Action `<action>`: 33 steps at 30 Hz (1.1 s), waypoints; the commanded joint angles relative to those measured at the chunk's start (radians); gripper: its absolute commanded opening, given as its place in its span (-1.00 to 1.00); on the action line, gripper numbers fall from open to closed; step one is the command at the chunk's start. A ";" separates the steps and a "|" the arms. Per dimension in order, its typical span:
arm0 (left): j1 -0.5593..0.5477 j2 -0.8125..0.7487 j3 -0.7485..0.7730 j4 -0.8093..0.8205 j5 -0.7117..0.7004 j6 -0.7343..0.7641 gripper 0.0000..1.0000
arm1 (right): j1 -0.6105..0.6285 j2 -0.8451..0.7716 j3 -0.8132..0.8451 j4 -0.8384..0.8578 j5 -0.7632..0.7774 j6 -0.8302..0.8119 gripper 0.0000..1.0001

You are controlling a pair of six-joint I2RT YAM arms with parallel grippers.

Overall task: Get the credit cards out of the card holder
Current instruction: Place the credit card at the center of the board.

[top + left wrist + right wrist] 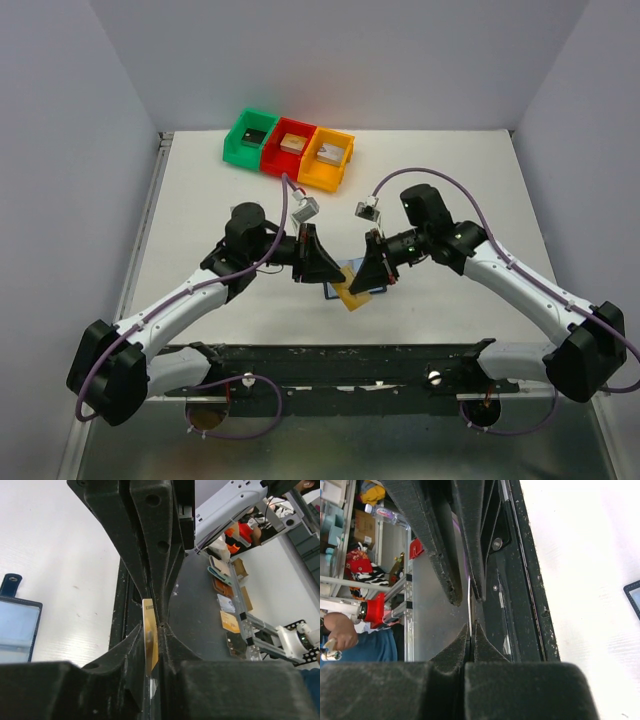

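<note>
In the top view both grippers meet over the table's middle at a tan-gold credit card [350, 297]. It is held high above the navy card holder [332, 292]. My right gripper [358, 285] is shut on the card's thin edge [469, 607]. My left gripper [151, 626] stands narrowly open around the same card [150, 640], one jaw on each side, with a slim gap showing. In the left wrist view the card holder [15, 625] lies open on the table at the left, its strap tab pointing up. One of its corners [635, 597] shows in the right wrist view.
Green [250, 135], red [290, 147] and orange [328, 155] bins stand in a row at the back of the table, each with a small block inside. The black base rail [330, 365] runs along the near edge.
</note>
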 commanded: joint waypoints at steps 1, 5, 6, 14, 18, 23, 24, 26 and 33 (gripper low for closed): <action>-0.014 0.005 0.008 0.002 0.038 0.029 -0.60 | 0.010 0.007 0.026 -0.047 0.026 -0.028 -0.99; -0.014 -0.010 -0.029 0.084 0.047 -0.006 -1.00 | 0.010 -0.003 0.028 -0.042 0.035 -0.022 -0.89; -0.011 -0.021 -0.044 0.119 0.040 -0.030 -1.00 | 0.010 -0.010 0.031 -0.045 0.067 -0.010 -0.59; 0.214 -0.104 -0.112 0.036 -0.386 -0.185 -1.00 | -0.008 -0.216 0.023 -0.025 0.608 0.106 0.26; 0.282 -0.101 -0.107 -0.081 -0.702 -0.264 -1.00 | -0.008 -0.364 -0.087 0.102 0.867 0.178 0.29; 0.326 0.135 -0.034 -0.051 -0.798 -0.336 -1.00 | -0.008 -0.465 -0.239 0.220 0.923 0.223 0.29; 0.326 0.196 -0.008 -0.046 -0.810 -0.339 -1.00 | -0.008 -0.461 -0.248 0.217 0.896 0.222 0.29; 0.331 0.304 0.041 -0.032 -0.833 -0.342 -1.00 | -0.008 -0.445 -0.264 0.217 0.848 0.232 0.28; 0.349 0.578 0.202 -0.021 -0.852 -0.331 -1.00 | -0.008 -0.407 -0.302 0.236 0.776 0.255 0.27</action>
